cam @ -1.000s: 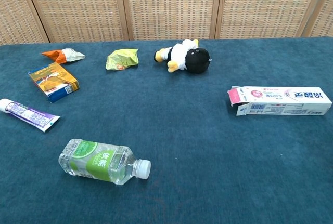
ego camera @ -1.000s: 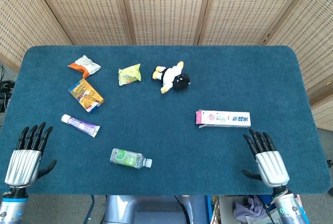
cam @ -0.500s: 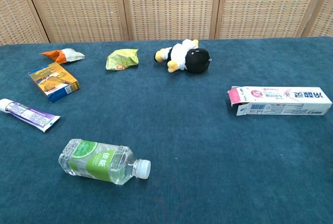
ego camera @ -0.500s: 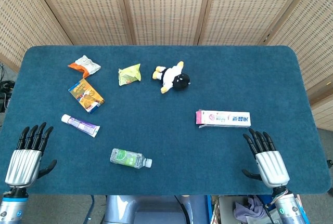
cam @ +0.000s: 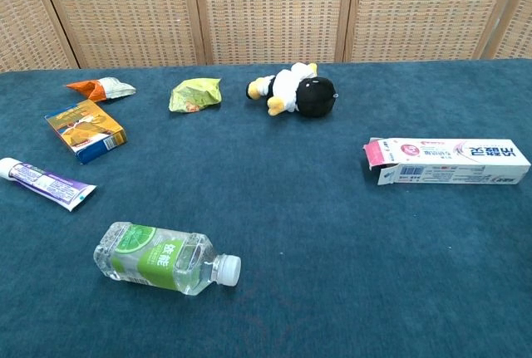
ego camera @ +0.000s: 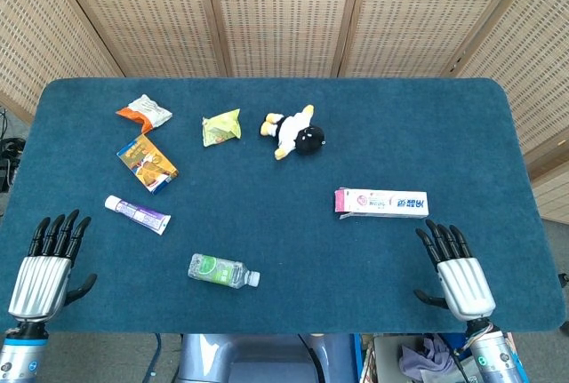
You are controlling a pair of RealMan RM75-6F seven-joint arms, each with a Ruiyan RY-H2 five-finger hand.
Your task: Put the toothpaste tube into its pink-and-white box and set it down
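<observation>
Woven cane screens behind, blue carpeted table (ego camera: 427,125) in front. Both robot hands sit at the near edge, seen only in the head view: left robot hand (ego camera: 44,269) at the near-left corner, right robot hand (ego camera: 458,275) at the near-right — each with fingers spread and straight, holding nothing.

Tube (ego camera: 137,214) lies flat on the left side, white cap end pointing far-left, well apart from the left robot hand. Box (ego camera: 381,203) lies flat on the right, long side running left-right, pink flap open at its left end — near the right robot hand's fingertips but not touching. Tube and box are well apart, w/ a bottle (ego camera: 222,271) lying on its side nearer the front between them, cap to the right.

Further back, left to right: orange-white packet (ego camera: 144,112), green packet (ego camera: 221,127), plush toy (ego camera: 294,133) lying down. An orange-blue carton (ego camera: 147,163) sits between the orange-white packet and the tube.
</observation>
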